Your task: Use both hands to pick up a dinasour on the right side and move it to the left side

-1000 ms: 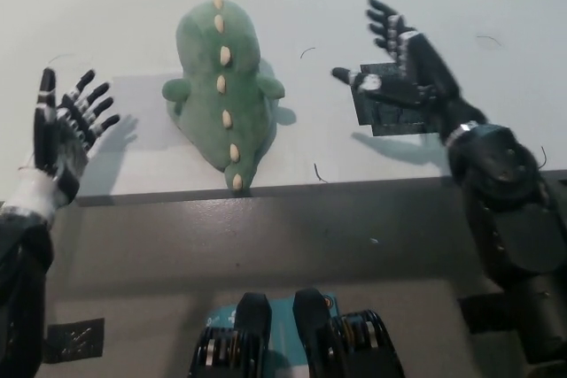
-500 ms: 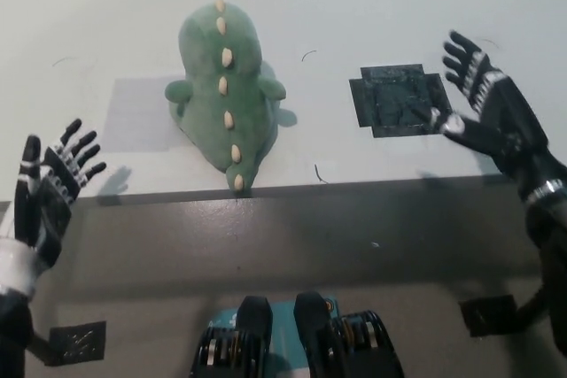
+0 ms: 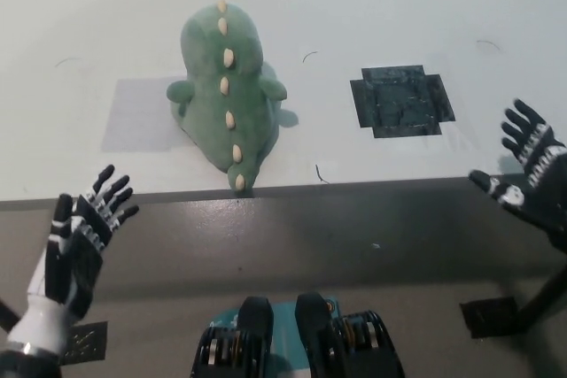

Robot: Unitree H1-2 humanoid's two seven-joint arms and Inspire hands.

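- Left hand (image 3: 78, 250): fingers spread, holding nothing, low at left, below table edge (image 3: 399, 188).
- Right hand (image 3: 532, 179): fingers spread, empty, far right.
- Dinosaur (image 3: 224, 90): flat on table between both, well apart from each, beside grey patch (image 3: 137, 114).

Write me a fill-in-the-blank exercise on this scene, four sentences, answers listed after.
1. The dinosaur is coloured ____.
2. Both the left hand and right hand hold ____.
3. The dark patch lies on the dinosaur's ____ side in the picture.
4. The dinosaur's tail tip reaches the table's front ____.

Answers: green; nothing; right; edge
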